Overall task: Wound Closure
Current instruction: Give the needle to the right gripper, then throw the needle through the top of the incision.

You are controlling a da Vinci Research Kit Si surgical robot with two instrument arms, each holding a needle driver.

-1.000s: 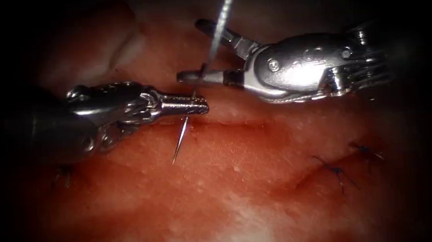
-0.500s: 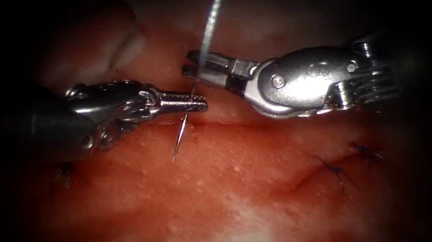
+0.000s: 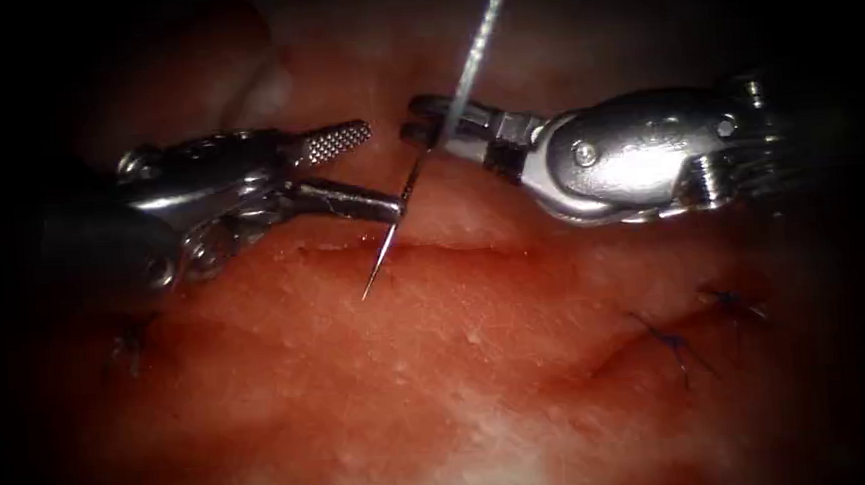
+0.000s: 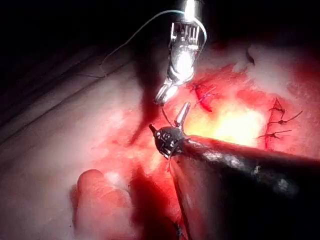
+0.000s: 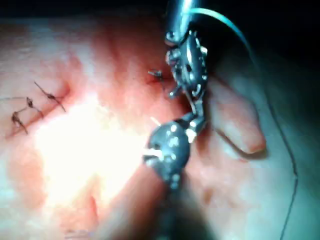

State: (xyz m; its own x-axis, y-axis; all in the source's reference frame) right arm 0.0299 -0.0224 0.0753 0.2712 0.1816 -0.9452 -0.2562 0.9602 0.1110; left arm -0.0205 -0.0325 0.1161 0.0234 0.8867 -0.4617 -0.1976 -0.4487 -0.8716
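Hanging clear above the tissue [image 3: 480, 370], your needle [image 3: 392, 230] points down-left, tip just over the cut [image 3: 453, 253]. Right tool [image 3: 431, 132]: fingers closed on the needle's upper end, where the thread [image 3: 480, 39] rises away. Left tool [image 3: 373, 171]: fingers parted, lower one touching the shaft, gripping nothing. Stitches [image 3: 674, 343] well apart, right.

2 tools [image 3: 388, 170] [image 3: 436, 132], 1 needle [image 3: 392, 237], 1 thread [image 3: 476, 49], at least 4 stitches [image 3: 669, 343].

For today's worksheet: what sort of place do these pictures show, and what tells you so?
Probably a surgical training bench: a piece of tissue with stitches, and the right end effector holding a needle above it.
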